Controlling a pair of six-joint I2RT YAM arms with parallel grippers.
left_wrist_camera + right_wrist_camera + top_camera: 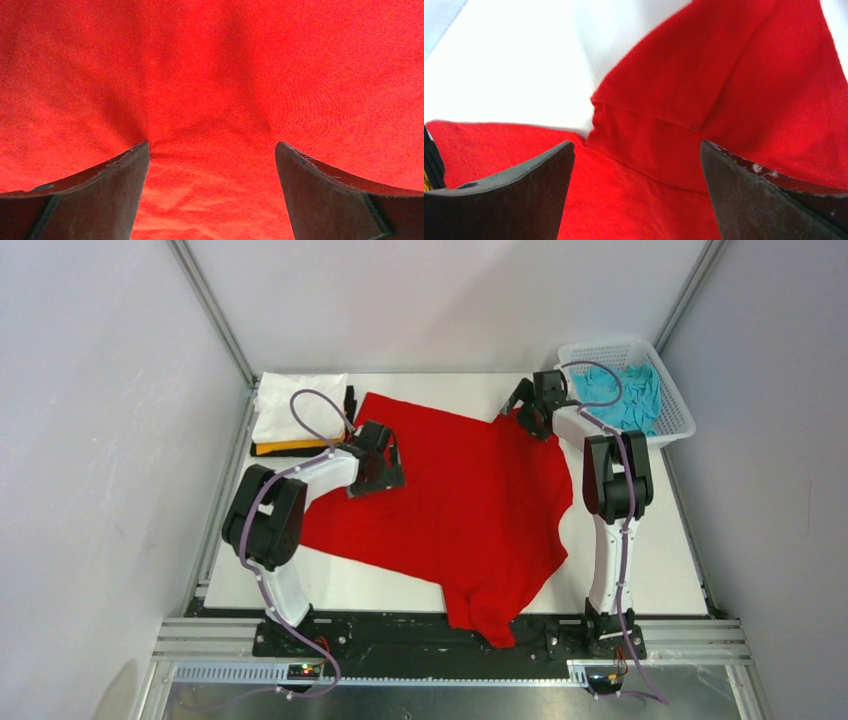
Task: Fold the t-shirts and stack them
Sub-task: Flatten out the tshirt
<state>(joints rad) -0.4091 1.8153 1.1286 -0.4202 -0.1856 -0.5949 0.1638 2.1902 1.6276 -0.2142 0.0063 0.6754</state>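
Observation:
The red t-shirt (470, 500) lies spread across the table, one part hanging over the near edge. My left gripper (385, 462) is over its left side, open, with only red cloth (210, 100) between and below the fingers. My right gripper (528, 408) is at the shirt's far right corner, open, above a folded red sleeve seam (649, 117). A folded stack sits at the far left: white t-shirt (295, 405) on top, yellow-orange t-shirt (285, 447) and black t-shirt (350, 400) edges under it. The turquoise t-shirt (625, 395) lies crumpled in the basket.
The white mesh basket (680, 420) stands at the far right corner. The white table (650, 560) shows beside the shirt on the right and near left. Grey walls and metal frame posts close in the workspace.

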